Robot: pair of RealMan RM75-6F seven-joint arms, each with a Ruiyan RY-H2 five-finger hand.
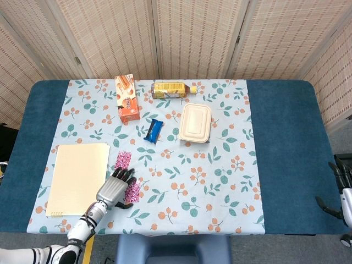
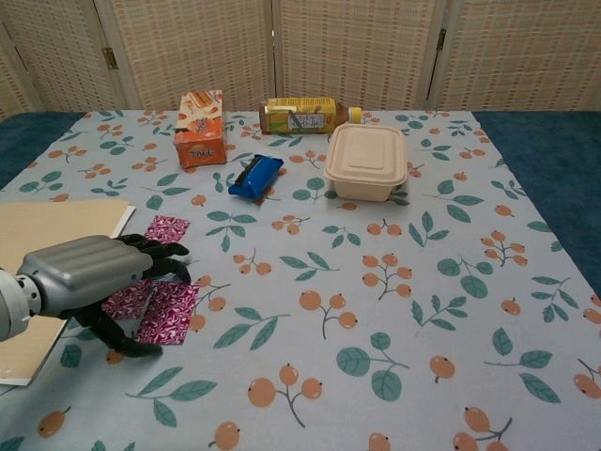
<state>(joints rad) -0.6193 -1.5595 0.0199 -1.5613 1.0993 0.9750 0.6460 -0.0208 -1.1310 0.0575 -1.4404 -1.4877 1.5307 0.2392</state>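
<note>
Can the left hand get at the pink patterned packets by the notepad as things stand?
Probably yes: the left hand is right at the pink packets, its fingers down on and around them, nothing lying between.

Left hand [image 2: 89, 272]: silver shell, black fingers; right hand [image 1: 342, 190] seemingly alike.

left hand [image 2: 89, 273] over near-left wrappers [image 2: 167, 311], notepad [image 1: 78, 177] just left, snack bar [image 2: 255, 176] mid-table, carton [image 2: 199, 128], bottle [image 2: 306, 115], lunch box [image 2: 367, 160] behind, right hand [image 1: 344, 190] far right, probably off-table
</note>
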